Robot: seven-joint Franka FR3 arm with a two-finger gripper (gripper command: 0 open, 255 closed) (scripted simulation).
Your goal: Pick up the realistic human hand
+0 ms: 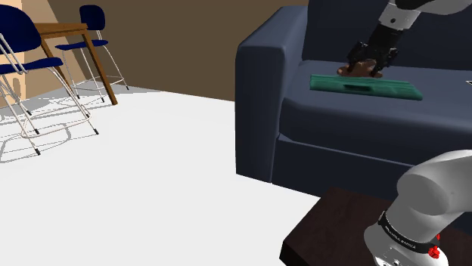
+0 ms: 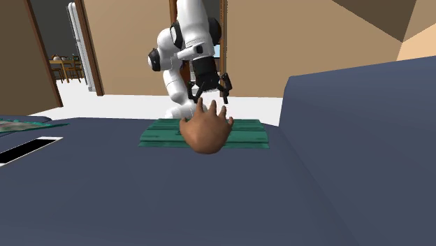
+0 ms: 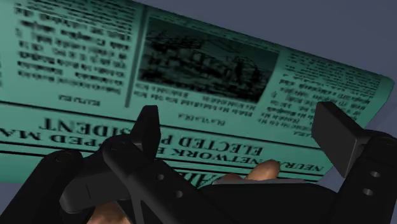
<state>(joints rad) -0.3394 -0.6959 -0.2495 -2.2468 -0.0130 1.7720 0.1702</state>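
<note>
The human hand [image 2: 205, 131] is brown and lies on the dark blue sofa seat [image 2: 209, 203], its fingers pointing toward the arm and resting against a green newspaper [image 2: 244, 133]. In the shoulder view the hand [image 1: 354, 70] shows as a brown patch at the far edge of the newspaper [image 1: 364, 85]. My black gripper [image 2: 209, 96] hangs just over the hand's fingertips. It is open: in the wrist view its fingers [image 3: 150, 125] stand wide apart over the newspaper [image 3: 191, 57], and a brown fingertip of the hand [image 3: 263, 170] pokes up low between them, touching neither.
The sofa's armrest [image 1: 261, 91] rises at the shoulder view's left of the seat and its backrest [image 2: 363, 119] at the second exterior view's right. A flat white-and-black object [image 2: 28, 150] lies farther along the seat. Blue chairs [image 1: 23, 45] and a wooden table [image 1: 68, 32] stand across the white floor.
</note>
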